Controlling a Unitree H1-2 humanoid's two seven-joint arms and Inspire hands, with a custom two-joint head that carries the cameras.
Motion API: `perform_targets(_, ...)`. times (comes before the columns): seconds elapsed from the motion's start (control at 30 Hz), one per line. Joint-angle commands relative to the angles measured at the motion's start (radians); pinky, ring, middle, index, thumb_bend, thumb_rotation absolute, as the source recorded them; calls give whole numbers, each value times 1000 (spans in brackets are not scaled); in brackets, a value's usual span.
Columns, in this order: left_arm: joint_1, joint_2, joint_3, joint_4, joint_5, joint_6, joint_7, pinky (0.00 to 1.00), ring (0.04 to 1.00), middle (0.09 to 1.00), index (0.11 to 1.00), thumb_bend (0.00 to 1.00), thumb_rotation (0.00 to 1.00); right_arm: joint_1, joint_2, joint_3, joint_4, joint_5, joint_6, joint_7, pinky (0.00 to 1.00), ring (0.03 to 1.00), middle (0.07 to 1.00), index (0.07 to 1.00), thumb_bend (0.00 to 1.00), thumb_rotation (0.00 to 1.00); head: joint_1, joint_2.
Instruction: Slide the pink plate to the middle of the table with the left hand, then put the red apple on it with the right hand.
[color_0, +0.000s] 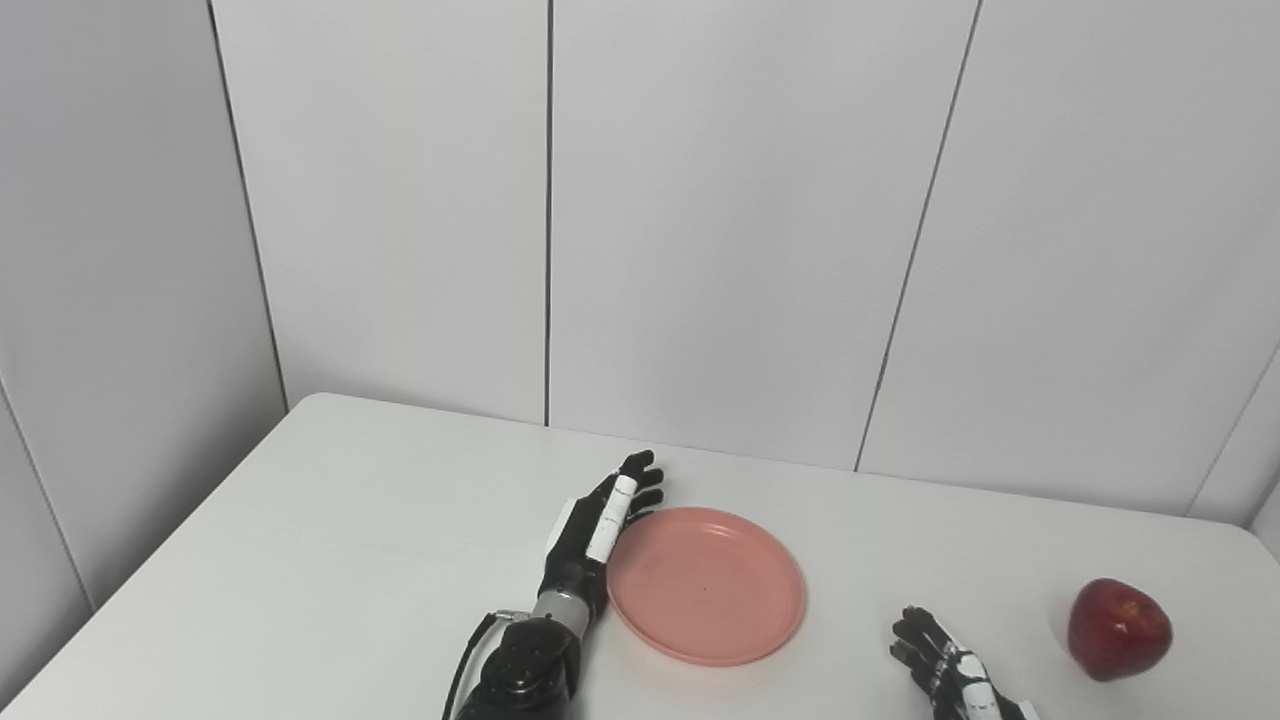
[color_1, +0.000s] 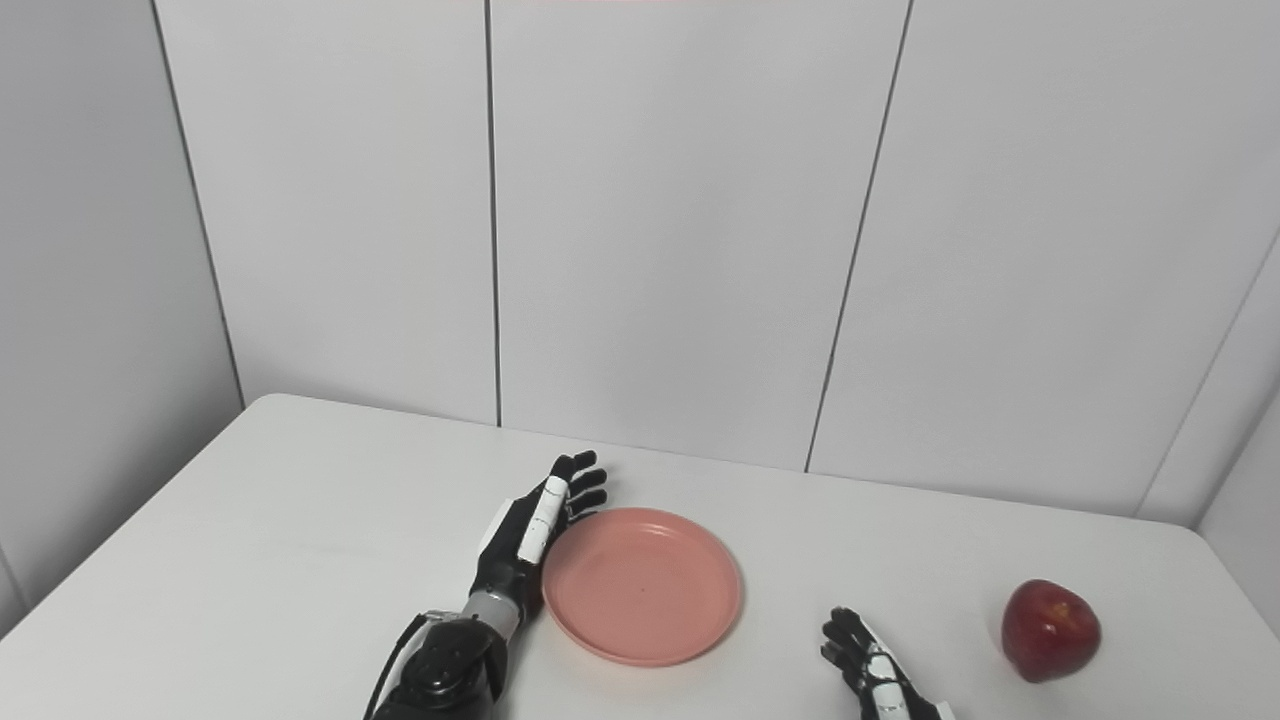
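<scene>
Left hand (color_0: 598, 530) flat, fingers extended, pressed against pink plate (color_0: 706, 584) rim; right hand (color_0: 945, 665) open, empty.

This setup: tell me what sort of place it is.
Probably a lab test booth: a bare white table boxed in by plain white wall panels, holding only a pink plate and a red apple.

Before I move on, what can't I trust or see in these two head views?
- Right hand: cut off by the bottom edge in both views; only the fingers show, apparently apart and holding nothing.
- Left hand: lies along the plate's left rim; whether it truly touches is unclear, since the hand covers that edge.
- Apple: its far side and underside are hidden.
- Table: near edge out of frame.
</scene>
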Motion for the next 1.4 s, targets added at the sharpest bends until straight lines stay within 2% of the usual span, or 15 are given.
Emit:
perform_targets(0.0, 34, -15, -8, 27, 8, 95, 7, 840, 843, 849, 832, 845, 924, 1, 25, 25, 2, 3, 7, 13, 1000, 901, 891, 882, 876, 1000, -1, 0)
perform_targets(0.17, 34, -16, -16, 10, 9, 117, -10, 869, 849, 850, 833, 833, 922, -1, 28, 29, 1, -7, 11, 7, 1000, 902, 891, 881, 881, 1000, -8, 1)
perform_targets(0.37, 39, -10, -29, -15, 15, 142, -18, 853, 833, 839, 819, 835, 903, -1, 33, 32, 2, -11, 10, 3, 1000, 902, 890, 877, 883, 1000, -26, 5)
perform_targets(0.57, 39, 15, -44, -1, 28, 132, -21, 834, 836, 841, 823, 841, 914, -5, 42, 39, 6, -15, 6, 1, 1000, 898, 886, 877, 889, 1000, -92, 13)
perform_targets(0.67, 37, 40, -43, 17, 24, 113, -36, 839, 844, 850, 827, 829, 911, -11, 56, 43, 16, -21, 1, -7, 1000, 889, 871, 867, 889, 1000, -159, 12)
perform_targets(0.83, 23, 73, -40, 69, 23, 74, -51, 858, 859, 867, 863, 789, 942, -19, 79, 49, 33, -43, -7, -29, 1000, 896, 879, 868, 915, 1000, -220, 0)
perform_targets(1.03, 5, 88, -22, 129, 17, 33, -44, 830, 840, 860, 866, 778, 950, -20, 97, 44, 33, -71, -41, -63, 1000, 887, 868, 865, 911, 1000, -256, -10)
perform_targets(1.37, -23, 97, 22, 212, -24, -6, -70, 873, 875, 878, 883, 787, 927, -21, 114, 36, -3, -99, -67, -87, 1000, 873, 854, 866, 900, 1000, -293, -24)
